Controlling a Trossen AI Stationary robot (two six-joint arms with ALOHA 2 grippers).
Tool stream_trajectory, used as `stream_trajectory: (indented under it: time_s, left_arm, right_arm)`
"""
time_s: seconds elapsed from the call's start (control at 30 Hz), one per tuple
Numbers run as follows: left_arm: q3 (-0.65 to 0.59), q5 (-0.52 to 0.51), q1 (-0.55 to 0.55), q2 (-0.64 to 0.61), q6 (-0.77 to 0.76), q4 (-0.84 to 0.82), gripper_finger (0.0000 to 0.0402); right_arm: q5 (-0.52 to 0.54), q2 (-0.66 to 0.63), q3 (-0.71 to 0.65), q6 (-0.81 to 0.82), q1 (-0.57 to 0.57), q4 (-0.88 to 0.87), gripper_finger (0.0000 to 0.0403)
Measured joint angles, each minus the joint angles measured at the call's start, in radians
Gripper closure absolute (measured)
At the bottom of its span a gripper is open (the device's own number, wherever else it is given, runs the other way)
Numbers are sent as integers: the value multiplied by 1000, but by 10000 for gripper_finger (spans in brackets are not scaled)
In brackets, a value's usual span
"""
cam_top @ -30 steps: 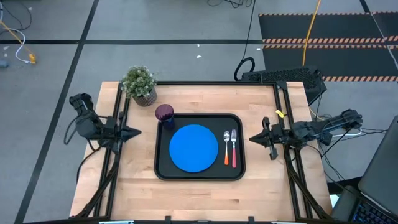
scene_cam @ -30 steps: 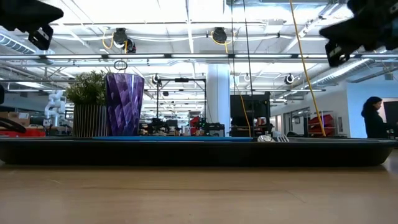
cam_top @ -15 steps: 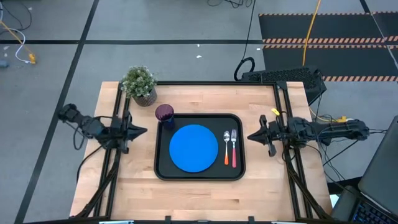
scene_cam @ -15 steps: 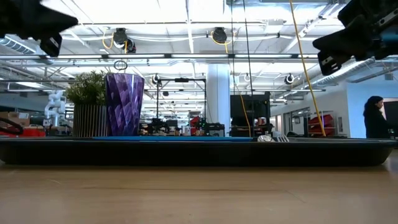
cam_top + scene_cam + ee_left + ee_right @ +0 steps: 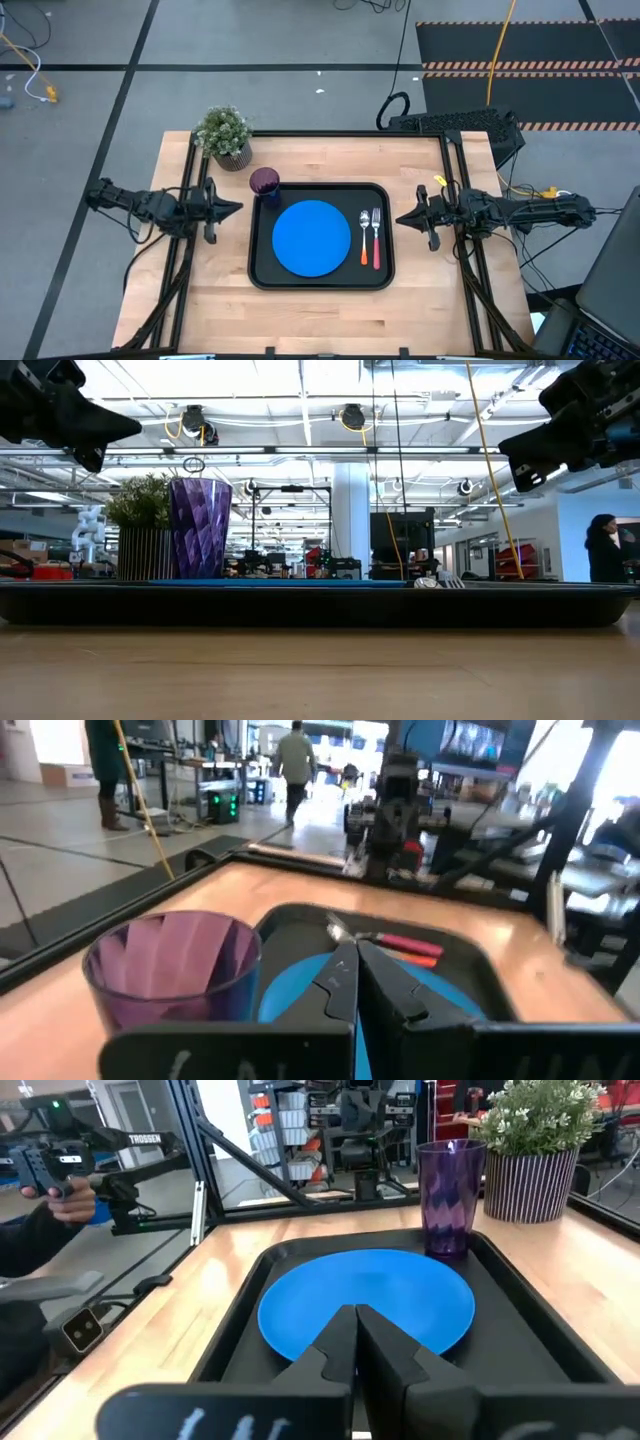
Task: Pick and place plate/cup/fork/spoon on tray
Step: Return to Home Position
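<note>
The black tray [image 5: 260,268] lies in the middle of the table. On it the blue plate [image 5: 312,238] lies flat, and the purple cup [image 5: 264,182] stands upright in the tray's far left corner. The orange-handled spoon [image 5: 364,235] and the red-handled fork [image 5: 376,238] lie side by side right of the plate. My left gripper [image 5: 238,208] hovers shut and level at the tray's left side, pointing at it. My right gripper [image 5: 400,219] hovers shut and level at the tray's right side. In the left wrist view the cup [image 5: 175,965] is close ahead.
A potted plant [image 5: 224,135] stands on the wood at the far left, just outside the tray. Black frame rails [image 5: 192,180] run along the table's left and right edges. Bare wood lies between the tray and the near edge. A person [image 5: 603,550] stands far off in the room.
Both arms have swung about their bases and now point straight across at the tray. My left gripper has sunk a little and come toward the tray; my right gripper has also dropped slightly. Both stayed shut. The tableware has not moved.
</note>
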Motion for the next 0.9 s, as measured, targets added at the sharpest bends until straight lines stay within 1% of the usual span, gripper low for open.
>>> stream_trajectory:
  time_s: [0.1,0.23,0.33,0.4,0.57,0.7,0.8,0.9]
  left_arm:
    - [0,14,19,0,25,-27,401]
    - [-11,164,72,0,21,-9,401]
    - [-42,197,124,0,34,29,401]
    - [-65,240,165,0,41,54,401]
    - [-145,432,260,0,20,198,401]
    - [-146,452,316,0,10,193,401]
    - [-147,477,336,0,6,193,401]
    - [-147,490,339,0,18,190,401]
  right_arm:
    - [1,-3,0,-21,0,-7,403]
    - [0,-4,0,-32,-17,-6,403]
    - [-5,-4,0,-14,-34,-14,403]
    - [-7,-4,0,2,-40,-27,403]
    - [-32,-4,0,24,-41,-54,403]
    - [-32,-4,0,26,-41,-89,403]
    - [-32,-4,0,18,-41,-118,403]
    - [-30,-4,0,-6,-41,-109,403]
